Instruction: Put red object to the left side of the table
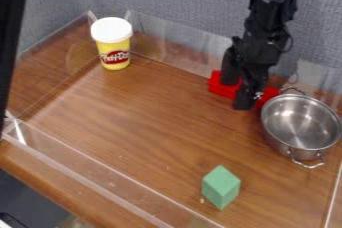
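Observation:
The red object (222, 82) lies at the back right of the table (120, 122), just left of a steel pot (301, 125). Only its left end and a sliver by the pot show, because my gripper (243, 78) has come down right over it. The black fingers stand open on either side of the block, low on it. I cannot tell whether they touch it. The block rests on the wood and is not lifted.
A yellow Play-Doh tub (112, 43) stands at the back left. A small green cube (221, 186) sits near the front right. Low clear plastic walls (80, 167) and grey fabric panels edge the tabletop.

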Robot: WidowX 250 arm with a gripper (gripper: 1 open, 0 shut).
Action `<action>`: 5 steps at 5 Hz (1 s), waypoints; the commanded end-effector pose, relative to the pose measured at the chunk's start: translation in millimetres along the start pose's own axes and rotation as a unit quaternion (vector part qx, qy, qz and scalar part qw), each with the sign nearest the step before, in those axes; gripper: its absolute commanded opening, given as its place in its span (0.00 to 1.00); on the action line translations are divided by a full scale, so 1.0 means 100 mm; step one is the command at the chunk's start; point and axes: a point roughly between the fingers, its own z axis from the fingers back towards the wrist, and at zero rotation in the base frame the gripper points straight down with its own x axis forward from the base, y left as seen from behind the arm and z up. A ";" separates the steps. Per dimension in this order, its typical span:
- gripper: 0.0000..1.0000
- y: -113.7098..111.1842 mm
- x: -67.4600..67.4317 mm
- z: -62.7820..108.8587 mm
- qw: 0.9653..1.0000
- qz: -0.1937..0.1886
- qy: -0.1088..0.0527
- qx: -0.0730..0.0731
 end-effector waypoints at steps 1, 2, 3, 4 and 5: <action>1.00 0.01 0.02 0.19 1.000 0.000 -0.022 0.023; 1.00 -0.01 0.01 0.18 0.999 0.000 -0.022 0.027; 1.00 -0.02 -0.01 0.20 0.999 0.002 -0.021 0.032; 1.00 -0.03 -0.03 0.21 0.999 0.006 -0.019 0.037; 1.00 -0.04 -0.05 0.22 0.999 0.010 -0.019 0.042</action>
